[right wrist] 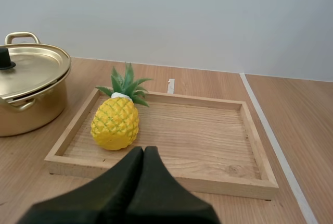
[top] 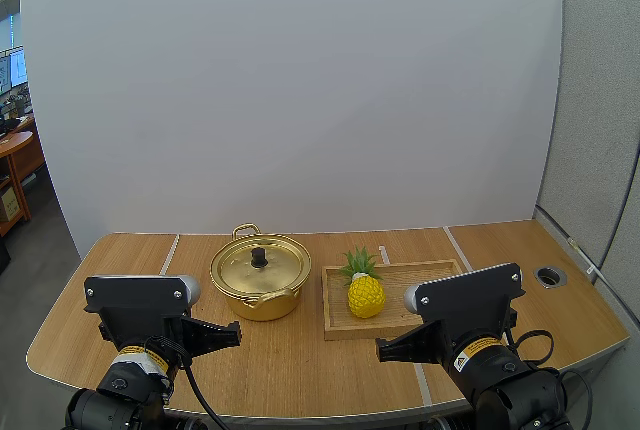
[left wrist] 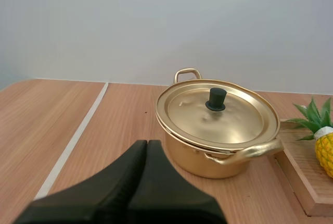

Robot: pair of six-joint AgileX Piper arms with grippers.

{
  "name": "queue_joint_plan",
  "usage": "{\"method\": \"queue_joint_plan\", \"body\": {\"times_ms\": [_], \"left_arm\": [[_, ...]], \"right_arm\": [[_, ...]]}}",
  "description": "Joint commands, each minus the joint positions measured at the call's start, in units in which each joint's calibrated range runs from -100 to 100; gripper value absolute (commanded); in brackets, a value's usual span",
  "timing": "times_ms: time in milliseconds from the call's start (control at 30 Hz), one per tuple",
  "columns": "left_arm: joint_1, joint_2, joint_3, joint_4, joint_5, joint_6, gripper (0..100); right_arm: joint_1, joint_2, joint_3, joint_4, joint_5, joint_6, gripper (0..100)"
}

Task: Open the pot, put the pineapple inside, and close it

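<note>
Near the left front of the light wooden counter (top: 300, 370), the left fingers (top: 226, 335) were clenched together into one dark wedge. They grasped nothing, and the tips were aimed forward. Ahead of them and a little right, well apart, stood a round gold metal pot (top: 258, 290) on the bare counter. Its flat gold lid (top: 275, 268) was seated on the rim, so the pot was closed. A small black knob (top: 259, 256) stood upright at the lid's centre. One loop handle (top: 246, 231) showed at the far side and another (top: 280, 296) at the near right side.

Just right of the pot lay a shallow rectangular wooden tray (top: 425, 272); the right wrist view showed a strip of counter between the two. A yellow pineapple with a green leafy crown (top: 365, 295) sat in the tray's left half, crown toward the far rim, outside the pot. I could not tell whether it lay flat or leaned.

Before the tray's near rim, the right fingers (top: 393, 349) were likewise pressed shut and empty, tips aimed forward and clear of the tray.
</note>
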Motion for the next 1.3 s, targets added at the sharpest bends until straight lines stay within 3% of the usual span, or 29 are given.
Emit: {"method": "queue_joint_plan", "body": {"times_ms": [0,467,767,1033,1267], "left_arm": [[-0.07,-0.2,0.1,-0.3,-0.6,-0.3,0],[-0.07,-0.2,-4.0,0.1,1.4,3.2,0],[-0.07,-0.2,-21.9,0.1,1.5,3.2,0],[-0.07,-0.2,-36.9,0.2,17.2,3.2,0],[-0.07,-0.2,-47.6,0.3,41.2,3.2,0]], "right_arm": [[-0.3,-0.4,0.2,0.1,-0.2,-0.2,0],[-0.3,-0.4,-0.1,-1.4,-0.2,-0.3,0],[-0.3,-0.4,-16.4,-0.8,5.5,-0.3,0],[-0.3,-0.4,-30.8,-0.8,21.5,-0.3,0],[-0.3,-0.4,-39.0,-0.8,37.9,-0.3,0]]}}
